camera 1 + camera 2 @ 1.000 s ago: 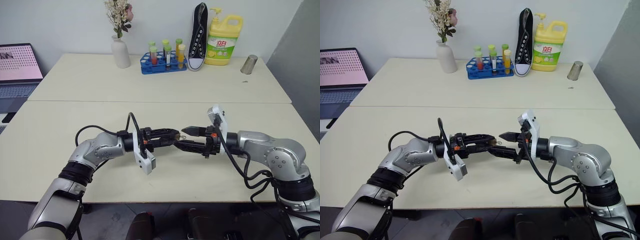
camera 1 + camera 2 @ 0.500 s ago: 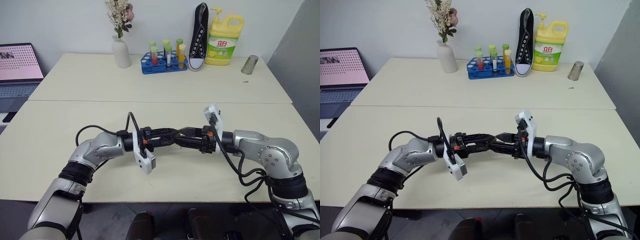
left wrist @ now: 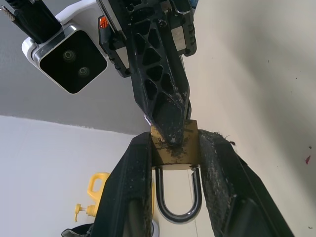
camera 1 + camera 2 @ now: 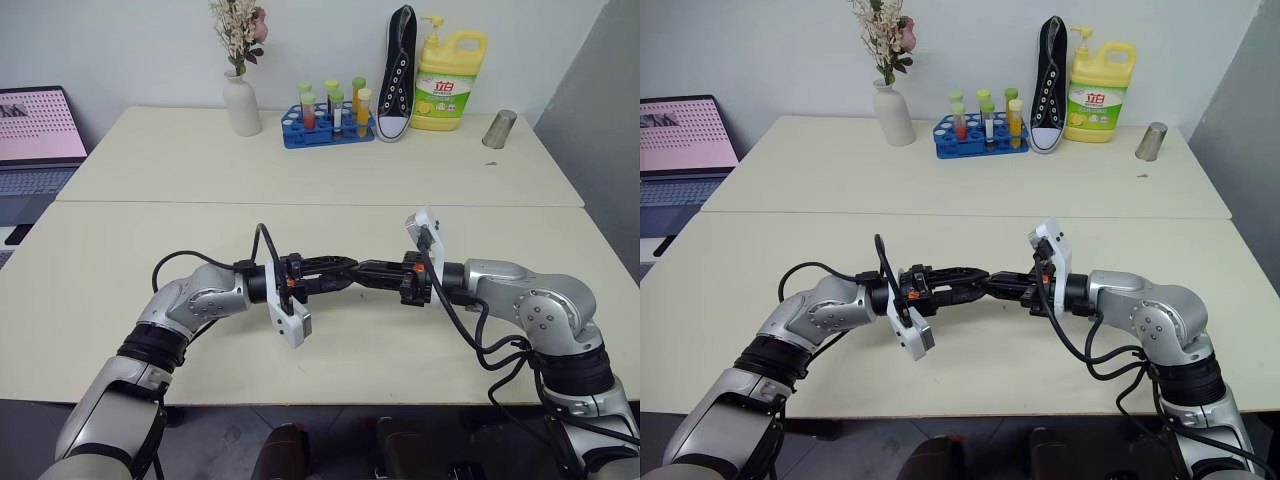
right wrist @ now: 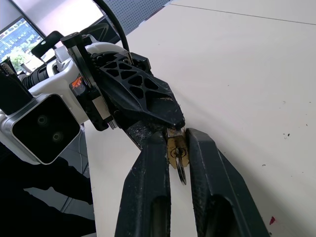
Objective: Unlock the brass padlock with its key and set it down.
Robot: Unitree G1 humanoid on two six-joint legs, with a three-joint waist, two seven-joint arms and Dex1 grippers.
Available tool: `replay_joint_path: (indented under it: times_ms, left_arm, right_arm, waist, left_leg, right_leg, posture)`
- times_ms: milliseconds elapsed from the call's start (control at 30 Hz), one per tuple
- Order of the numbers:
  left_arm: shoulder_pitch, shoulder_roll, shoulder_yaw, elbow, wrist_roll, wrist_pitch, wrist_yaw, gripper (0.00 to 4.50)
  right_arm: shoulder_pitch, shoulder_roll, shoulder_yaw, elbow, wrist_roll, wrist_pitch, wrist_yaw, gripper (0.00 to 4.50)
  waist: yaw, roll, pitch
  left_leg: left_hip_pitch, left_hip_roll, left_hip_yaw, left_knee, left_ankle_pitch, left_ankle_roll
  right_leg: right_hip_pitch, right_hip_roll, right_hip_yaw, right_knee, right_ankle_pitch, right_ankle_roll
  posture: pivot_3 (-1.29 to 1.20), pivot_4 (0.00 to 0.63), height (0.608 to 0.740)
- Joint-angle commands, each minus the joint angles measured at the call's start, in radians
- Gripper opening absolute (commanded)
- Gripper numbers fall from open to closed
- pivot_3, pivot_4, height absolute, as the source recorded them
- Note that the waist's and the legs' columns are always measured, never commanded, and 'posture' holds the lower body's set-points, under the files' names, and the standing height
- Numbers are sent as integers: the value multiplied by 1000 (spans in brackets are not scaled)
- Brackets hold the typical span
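The brass padlock (image 3: 174,150) is clamped by its body between the fingers (image 3: 136,177) of my left gripper (image 4: 347,270), which is shut on it. Its silvery shackle (image 3: 177,210) loops back toward the wrist. My right gripper (image 4: 363,271) meets the left tip to tip above the near table. In the right wrist view its fingers (image 5: 148,187) are shut on the base end of the padlock's body, with the small silvery key (image 5: 180,163) between them, which sticks out of the padlock's (image 5: 176,143) base. Both grippers point level toward each other.
On the far table (image 4: 300,170) stand a vase of flowers (image 4: 241,105), a blue rack of test tubes (image 4: 328,122), a black shoe (image 4: 397,70), a yellow detergent bottle (image 4: 449,80) and a metal cup (image 4: 497,129). A laptop (image 4: 35,140) sits at the left.
My right gripper has moved left up to the left gripper's tip and closed from wide open onto the padlock's body. The left arm and the padlock stayed still.
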Motion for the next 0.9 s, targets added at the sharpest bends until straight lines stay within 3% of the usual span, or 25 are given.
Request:
replay_joint_path:
  times_ms: [33, 67, 333, 367, 467, 600, 900]
  left_arm:
    - [11, 13, -15, -25, -87, 4, -21, 963]
    - [16, 17, -21, -28, -120, 12, -35, 1701]
    - [66, 59, -12, -89, -290, 82, -114, 4275]
    - [84, 62, -6, -120, -343, 131, -129, 4499]
    - [115, 74, 2, -182, -426, 210, -171, 4500]
    - [161, 73, 40, -260, -591, 387, -228, 3554]
    - [94, 25, 111, -320, -923, 960, -418, 451]
  right_arm:
    - [-26, 12, -12, -16, 11, -2, 19, 167]
    - [-26, 12, -12, -15, 10, -2, 20, 167]
    - [-22, 1, -17, -10, -8, -11, 28, 167]
    - [-20, -4, -16, -9, -14, -16, 32, 167]
    - [-17, -11, -17, -9, -25, -22, 41, 167]
    - [-11, -26, -11, -16, -50, -38, 64, 167]
    - [3, -49, -30, -63, -53, -63, 105, 167]
  waist:
    - [0, 0, 0]
    - [0, 0, 0]
    - [-1, 0, 0]
    - [-1, 0, 0]
    - [-1, 0, 0]
    - [-2, 0, 0]
    - [-1, 0, 0]
  left_leg:
    - [0, 0, 0, 0, 0, 0]
    - [0, 0, 0, 0, 0, 0]
    - [0, 0, 0, 0, 0, 0]
    - [0, 0, 0, 0, 0, 0]
    - [0, 0, 0, 0, 0, 0]
    - [0, 0, -1, 0, 0, 0]
    - [0, 0, -1, 1, 0, 0]
  right_leg:
    - [0, 0, 0, 0, 0, 0]
    - [0, 0, 0, 0, 0, 0]
    - [0, 0, 0, 0, 0, 0]
    - [0, 0, 0, 0, 0, 0]
    - [0, 0, 0, 0, 0, 0]
    - [0, 0, 0, 0, 0, 0]
    - [0, 4, -1, 0, -3, 4]
  posture:
    - [0, 150, 740]
    - [0, 150, 740]
    - [0, 150, 740]
    - [0, 150, 740]
    - [0, 150, 740]
    - [0, 150, 740]
    - [0, 150, 740]
